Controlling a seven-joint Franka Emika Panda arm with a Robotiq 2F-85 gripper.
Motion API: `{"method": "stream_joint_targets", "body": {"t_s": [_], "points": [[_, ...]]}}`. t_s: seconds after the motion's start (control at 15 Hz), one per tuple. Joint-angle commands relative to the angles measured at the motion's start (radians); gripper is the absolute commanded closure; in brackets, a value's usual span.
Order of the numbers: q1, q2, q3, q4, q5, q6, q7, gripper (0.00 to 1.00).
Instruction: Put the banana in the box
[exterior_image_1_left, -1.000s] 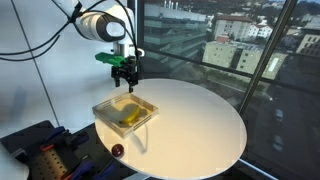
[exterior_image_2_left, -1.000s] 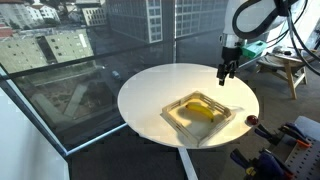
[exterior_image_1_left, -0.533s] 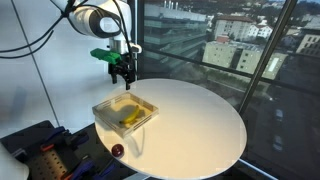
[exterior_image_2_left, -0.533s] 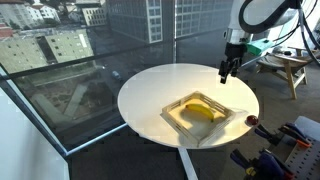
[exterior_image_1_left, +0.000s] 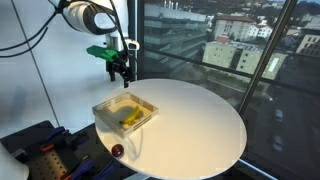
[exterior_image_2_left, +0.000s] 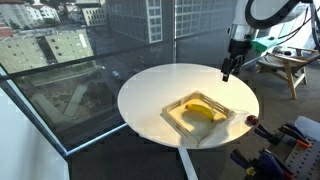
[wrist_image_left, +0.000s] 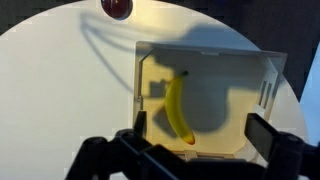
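The worktop (exterior_image_1_left: 200, 120) is a round, smooth white disc with a matte face. The box (exterior_image_1_left: 110, 121) sits on it close to the rim, on the side where the arm stands. It is a shallow square tray with thin, low, pale beige walls that look slightly translucent in the wrist view (wrist_image_left: 137, 80), and its floor is flat and plain.

The banana (exterior_image_1_left: 128, 117) lies flat on the floor of the box. It is small, curved and bright yellow with a smooth skin. The wrist view shows its bend and a dark tip at one end (wrist_image_left: 178, 110). It is clear of all four walls in an exterior view (exterior_image_2_left: 203, 111).

A small dark red round thing (exterior_image_1_left: 117, 150) rests on the worktop just beside a corner of the box, right at the rim. It may be a ball or a fruit, but it is too small to tell.

The hand (exterior_image_1_left: 121, 78) is black, with two blunt fingers spread apart and nothing between them. It hangs high above the box, near its edge. From the wrist, the two dark fingers (wrist_image_left: 140, 125) frame the box from above.

Compared with a second ago, the hand has lifted a little and drifted slightly sideways. Its fingers are just as wide apart. The banana, box and red thing lie where they did.
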Motion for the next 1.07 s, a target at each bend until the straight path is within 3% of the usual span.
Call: {"method": "stream_joint_targets", "body": {"t_s": [0.0,1.0], "points": [[0.001,-0.043,0.0,-0.029,0.019,0.006,-0.022,0.0],[-0.003,-0.019,0.003,-0.015,0.001,-0.002,0.0,0.0]]}}
